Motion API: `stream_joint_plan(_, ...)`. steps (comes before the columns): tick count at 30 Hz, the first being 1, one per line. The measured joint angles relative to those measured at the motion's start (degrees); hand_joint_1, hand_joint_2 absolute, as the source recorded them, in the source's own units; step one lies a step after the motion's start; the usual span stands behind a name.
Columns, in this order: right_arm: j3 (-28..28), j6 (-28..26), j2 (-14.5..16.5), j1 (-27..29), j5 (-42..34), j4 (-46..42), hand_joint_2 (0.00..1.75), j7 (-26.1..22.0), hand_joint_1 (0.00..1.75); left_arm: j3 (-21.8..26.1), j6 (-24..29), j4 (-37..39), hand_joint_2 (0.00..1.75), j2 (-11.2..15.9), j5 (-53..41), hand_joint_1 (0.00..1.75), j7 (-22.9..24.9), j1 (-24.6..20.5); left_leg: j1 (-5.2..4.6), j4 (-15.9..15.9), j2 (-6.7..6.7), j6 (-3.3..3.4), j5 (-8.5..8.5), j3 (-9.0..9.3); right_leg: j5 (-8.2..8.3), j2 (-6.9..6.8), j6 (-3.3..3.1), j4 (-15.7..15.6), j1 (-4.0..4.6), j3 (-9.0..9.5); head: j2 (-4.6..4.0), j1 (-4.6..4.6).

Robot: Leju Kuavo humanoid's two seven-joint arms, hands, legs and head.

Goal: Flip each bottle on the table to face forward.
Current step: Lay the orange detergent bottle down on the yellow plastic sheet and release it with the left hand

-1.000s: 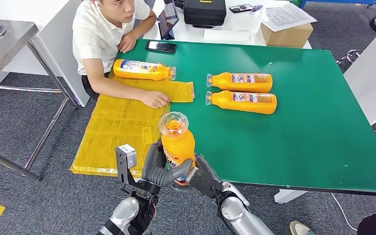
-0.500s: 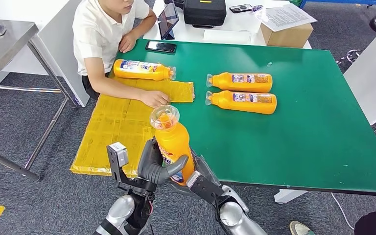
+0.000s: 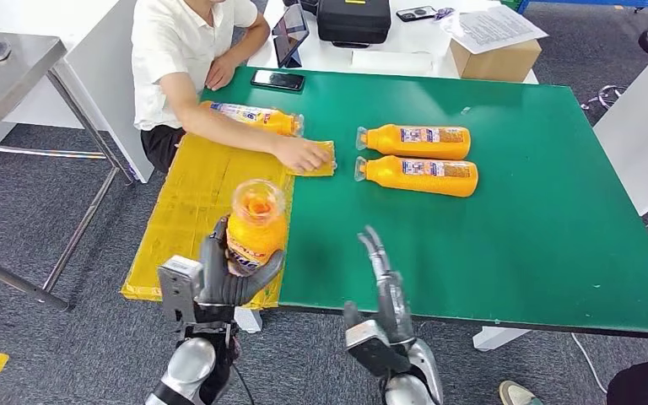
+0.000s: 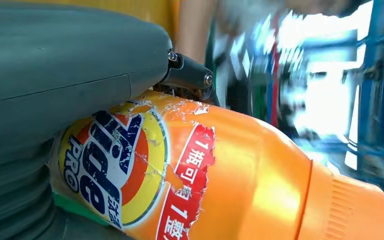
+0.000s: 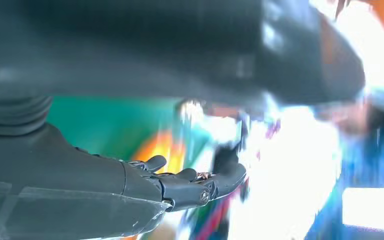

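- Bottle (image 3: pixel 256 226) in the head view: an orange one stands upright in the left hand (image 3: pixel 229 278), whose fingers wrap its lower body; it is held above the near edge of the yellow mat (image 3: pixel 194 202), its clear cap pointing up at the camera.
- Right hand (image 3: pixel 386 291) in the same view is raised over the near edge of the green worktop (image 3: pixel 548 219), fingers straight and spread, holding nothing, well apart from the held bottle.
- Two more orange bottles lie on their sides on the worktop, one behind (image 3: pixel 414 140) the other (image 3: pixel 418 175), just beside each other, caps pointing to the left of the picture, labels up.
- A fourth bottle (image 3: pixel 253 118) lies on its side at the far end of the mat, partly behind a person's arm; the person's hand (image 3: pixel 302 154) rests on the mat's far corner.
- A phone (image 3: pixel 277 80) lies on the far left corner of the worktop.
- Left wrist view: the bottle (image 4: pixel 220 180) is clamped by the hand (image 4: pixel 55 100), the thumb over its torn red, yellow and blue label; the background is blurred.
- Right wrist view: the hand (image 5: pixel 130 185) has its fingers (image 5: pixel 200 181) stretched out and empty, over a blur of green and orange.
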Motion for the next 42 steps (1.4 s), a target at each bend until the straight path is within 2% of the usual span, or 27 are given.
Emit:
stream_joint_plan(3, -6.5, -5.4, 0.9, 1.9, 1.8, -5.4, 0.00, -2.8, 0.00, 0.4, 1.8, 3.9, 1.75, 2.0, -19.1, 1.75, 5.8, -2.7, -0.01, 0.0, 0.00, 0.00, 0.04, 0.01, 0.02, 0.00, -0.01, 0.0, -0.01, 0.00, 0.00, 0.01)
stream_joint_plan(6, -13.5, -6.1, 2.8, 2.6, 3.3, -11.7, 0.00, -3.7, 0.00, 0.1, -1.8, 10.8, 1.75, 3.4, -35.5, 1.75, 13.7, -7.3, -0.02, 0.0, 0.01, -0.01, 0.14, 0.01, 0.14, 0.01, -0.10, 0.0, -0.01, -0.01, 0.00, 0.01)
stream_joint_plan(8, -17.7, -6.2, 3.7, 2.9, 2.9, -15.0, 0.00, -3.7, 0.00, 0.1, -3.8, 15.1, 1.75, 3.8, -41.0, 1.75, 16.6, -10.2, -0.02, 0.0, 0.02, 0.00, 0.19, 0.01, 0.20, 0.01, -0.14, 0.0, -0.01, -0.01, 0.00, 0.01)
stream_joint_plan(14, -24.0, -6.3, 4.9, 4.1, 0.5, -19.5, 0.00, -3.8, 0.00, 1.1, -7.7, 23.5, 1.75, 4.5, -46.1, 1.75, 19.2, -16.1, -0.01, 0.0, 0.06, 0.01, 0.21, 0.01, 0.21, 0.01, -0.13, 0.0, 0.00, -0.01, 0.00, 0.00)
stream_joint_plan(21, -24.4, -6.3, 4.9, 3.9, -2.8, -19.8, 0.00, -3.8, 0.00, 1.0, -17.2, 33.9, 1.75, 4.8, -49.7, 1.75, 20.8, -23.2, 0.01, 0.0, 0.08, 0.00, 0.22, 0.03, 0.20, 0.01, -0.13, 0.0, 0.01, 0.03, 0.00, 0.01)
stream_joint_plan(28, -24.1, -6.3, 4.9, 3.7, -3.6, -19.5, 0.00, -3.8, 0.00, 0.7, -18.8, 39.3, 1.75, 4.5, -49.7, 1.74, 20.4, -26.7, 0.00, 0.0, 0.09, 0.00, 0.22, 0.15, 0.20, 0.02, -0.14, 0.0, 0.01, 0.15, 0.00, 0.00)
stream_joint_plan(29, -24.0, -6.3, 4.9, 3.7, -3.7, -19.5, 0.00, -3.8, 0.00, 0.6, -19.0, 39.8, 1.75, 4.5, -49.7, 1.51, 20.3, -27.0, 0.00, 0.0, 0.09, -0.01, 0.23, 0.17, 0.20, 0.02, -0.14, 0.0, 0.01, 0.17, 0.00, 0.00)
stream_joint_plan(32, -23.6, -6.3, 4.7, 3.5, -4.2, -19.1, 0.00, -3.8, 0.00, 0.6, -21.1, 41.3, 1.75, 4.4, -48.9, 0.21, 19.7, -28.0, 0.00, 0.0, 0.09, -0.03, 0.24, 0.21, 0.20, 0.02, -0.14, 0.0, 0.01, 0.20, 0.00, 0.01)
stream_joint_plan(33, -23.4, -6.3, 4.6, 3.4, -4.5, -18.9, 0.00, -3.8, 0.00, 0.6, -22.2, 42.0, 1.75, 4.3, -48.2, 0.00, 19.4, -28.5, 0.00, 0.0, 0.09, -0.04, 0.25, 0.22, 0.20, 0.02, -0.14, 0.1, 0.01, 0.21, 0.00, 0.00)
stream_joint_plan(42, -21.7, -6.3, 4.0, 2.2, -6.1, -15.5, 0.00, -3.8, 0.00, 3.8, -30.4, 46.1, 1.75, 3.2, -38.4, 0.00, 17.0, -31.5, 0.00, 0.0, 0.05, -0.06, 0.28, 0.22, 0.20, 0.00, -0.14, 0.1, 0.01, 0.23, 0.00, 0.01)
